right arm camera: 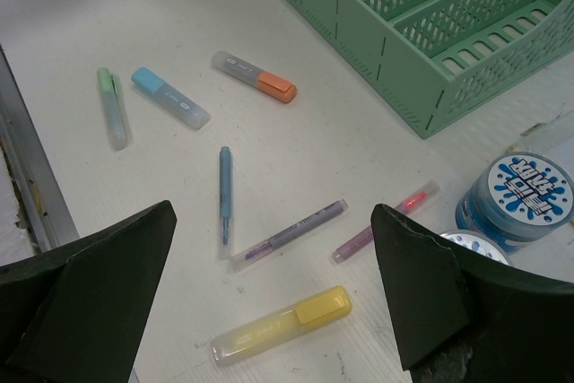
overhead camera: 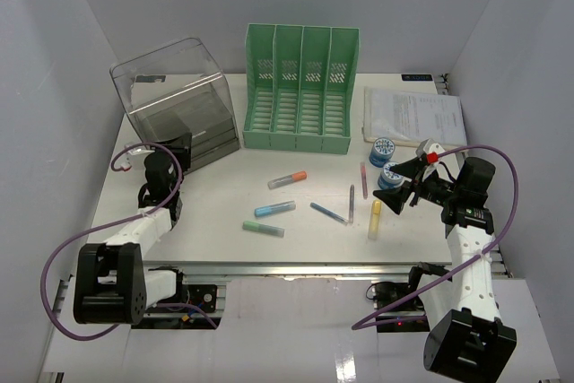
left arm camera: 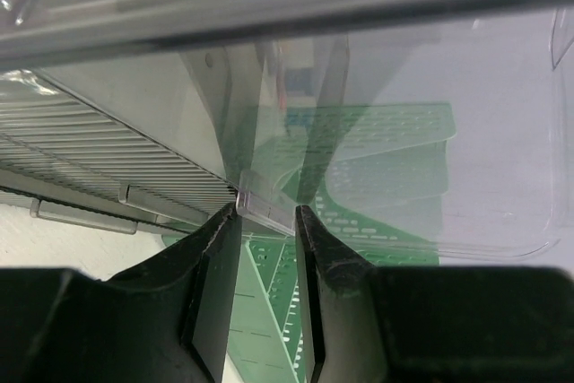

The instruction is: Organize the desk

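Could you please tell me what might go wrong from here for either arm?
1. The left gripper is closing on only a narrow clear tab of the drawer box with its fingertips; a pull might slip off or drag the whole box.
2. The right gripper hangs open above the purple pen and the yellow highlighter, which lie close together; closing once lowered to them could catch both.

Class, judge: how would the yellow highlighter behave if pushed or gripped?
The yellow highlighter looks like a short plastic barrel: probably stiff and light. Lying flat on the smooth desk, a sideways push might roll it; an endwise push would likely slide it.
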You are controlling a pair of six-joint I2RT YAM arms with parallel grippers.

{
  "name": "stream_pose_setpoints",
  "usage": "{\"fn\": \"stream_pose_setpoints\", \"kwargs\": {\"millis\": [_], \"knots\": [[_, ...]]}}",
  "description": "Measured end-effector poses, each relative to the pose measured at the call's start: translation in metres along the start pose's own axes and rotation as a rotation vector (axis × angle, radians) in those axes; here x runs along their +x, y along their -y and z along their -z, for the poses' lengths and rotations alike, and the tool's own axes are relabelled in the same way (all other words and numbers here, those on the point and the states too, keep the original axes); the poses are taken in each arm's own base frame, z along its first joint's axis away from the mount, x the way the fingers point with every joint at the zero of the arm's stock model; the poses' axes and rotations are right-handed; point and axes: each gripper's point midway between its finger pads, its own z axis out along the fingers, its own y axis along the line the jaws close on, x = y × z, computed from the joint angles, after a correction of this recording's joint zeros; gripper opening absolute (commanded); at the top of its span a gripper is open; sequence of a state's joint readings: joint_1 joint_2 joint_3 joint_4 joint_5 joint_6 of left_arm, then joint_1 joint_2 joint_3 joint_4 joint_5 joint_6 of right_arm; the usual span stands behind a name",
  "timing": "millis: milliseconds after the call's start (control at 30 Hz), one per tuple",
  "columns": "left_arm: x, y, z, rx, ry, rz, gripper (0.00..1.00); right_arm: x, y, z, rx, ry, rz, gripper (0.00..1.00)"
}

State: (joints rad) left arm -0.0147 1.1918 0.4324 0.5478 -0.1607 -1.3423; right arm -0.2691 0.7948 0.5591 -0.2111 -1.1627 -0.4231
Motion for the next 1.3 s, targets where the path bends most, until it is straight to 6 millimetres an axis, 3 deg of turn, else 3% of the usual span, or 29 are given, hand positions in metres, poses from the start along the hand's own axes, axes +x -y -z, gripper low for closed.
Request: {"fn": "stream_pose_setpoints", "kwargs": {"millis": [333, 633, 967, 1133, 1300], "knots": [[0.002, -0.005, -0.006, -0.007, -0.001, 0.023, 0.25, 0.0, 0.0, 0.0, 0.0, 0.0, 0.003, 0.96], [0.002, -0.002, -0.005, 0.006, -0.003, 0.052, 0.0, 0.0, 0.0, 0.0, -0.003, 0.001, 0.004, 0.96], [0.004, 0.021, 0.029, 0.11, -0.058, 0.054, 0.0, -0.003, -0.006, -0.005, -0.049, 0.02, -0.043, 1.0], [0.003, 0.044, 0.051, 0.191, -0.083, 0.052, 0.0, -0.001, -0.028, -0.039, -0.165, -0.055, -0.117, 0.94], [0.003, 0.059, 0.065, 0.244, -0.108, 0.053, 0.0, -0.056, -0.059, -0.102, -0.304, -0.108, -0.106, 0.98]]}}
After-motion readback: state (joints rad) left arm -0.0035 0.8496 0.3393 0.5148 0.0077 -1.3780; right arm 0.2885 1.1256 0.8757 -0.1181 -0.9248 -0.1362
